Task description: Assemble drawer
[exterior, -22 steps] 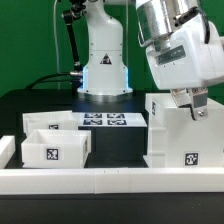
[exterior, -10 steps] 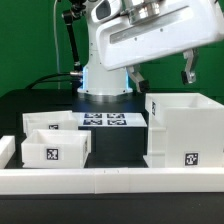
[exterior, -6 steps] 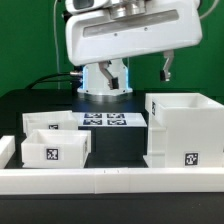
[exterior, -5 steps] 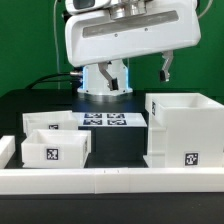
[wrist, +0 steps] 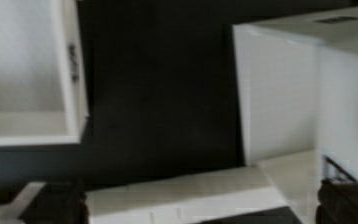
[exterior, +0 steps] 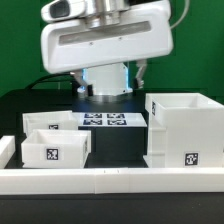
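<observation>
The large white open drawer case (exterior: 185,130) stands on the exterior view's right. The smaller white drawer box (exterior: 55,142), with a marker tag on its front, stands on the exterior view's left. My gripper (exterior: 112,82) hangs high above the middle of the table, apart from both parts. It is open and empty. In the blurred wrist view my gripper (wrist: 194,200) has its dark fingertips (wrist: 44,200) far apart with nothing held between them. The same view shows the smaller box (wrist: 25,70) and the case (wrist: 309,90) below.
The marker board (exterior: 112,120) lies flat on the black table between the two parts, in front of the robot base (exterior: 105,90). A low white wall (exterior: 110,180) runs along the front edge. A black cable hangs at the back left.
My gripper has lifted off the large case on the exterior view's right, risen and swung left to above the middle of the table. Both parts have stayed put.
</observation>
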### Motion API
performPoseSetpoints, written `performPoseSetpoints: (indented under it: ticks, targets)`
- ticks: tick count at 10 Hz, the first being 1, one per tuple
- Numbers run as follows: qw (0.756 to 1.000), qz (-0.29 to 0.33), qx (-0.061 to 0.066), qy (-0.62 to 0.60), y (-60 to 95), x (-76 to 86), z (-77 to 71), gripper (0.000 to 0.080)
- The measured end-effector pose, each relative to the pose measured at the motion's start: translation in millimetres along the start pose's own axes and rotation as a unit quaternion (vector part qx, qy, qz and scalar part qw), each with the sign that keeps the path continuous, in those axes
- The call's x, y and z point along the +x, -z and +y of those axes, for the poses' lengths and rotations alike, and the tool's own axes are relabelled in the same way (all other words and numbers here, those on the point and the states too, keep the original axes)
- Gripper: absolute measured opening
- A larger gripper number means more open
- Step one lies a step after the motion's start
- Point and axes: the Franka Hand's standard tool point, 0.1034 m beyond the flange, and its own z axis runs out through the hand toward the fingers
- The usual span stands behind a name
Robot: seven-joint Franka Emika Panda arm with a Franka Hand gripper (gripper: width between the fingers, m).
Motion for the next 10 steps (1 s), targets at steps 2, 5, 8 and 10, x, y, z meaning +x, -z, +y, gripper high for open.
performPoseSetpoints:
  ticks: [2, 5, 8, 10]
  targets:
    - [1.0, 0.007, -0.01, 0.01, -8.0, -8.3, 24.1, 0.0649]
    - [0.999, 0.016, -0.024, 0.019, -30.9, -13.6, 42.5, 0.0649]
    - [0.999, 0.016, -0.025, 0.019, -32.0, -13.9, 42.9, 0.0649]
    - [0.999, 0.015, -0.029, 0.016, -42.5, -17.6, 46.4, 0.0649]
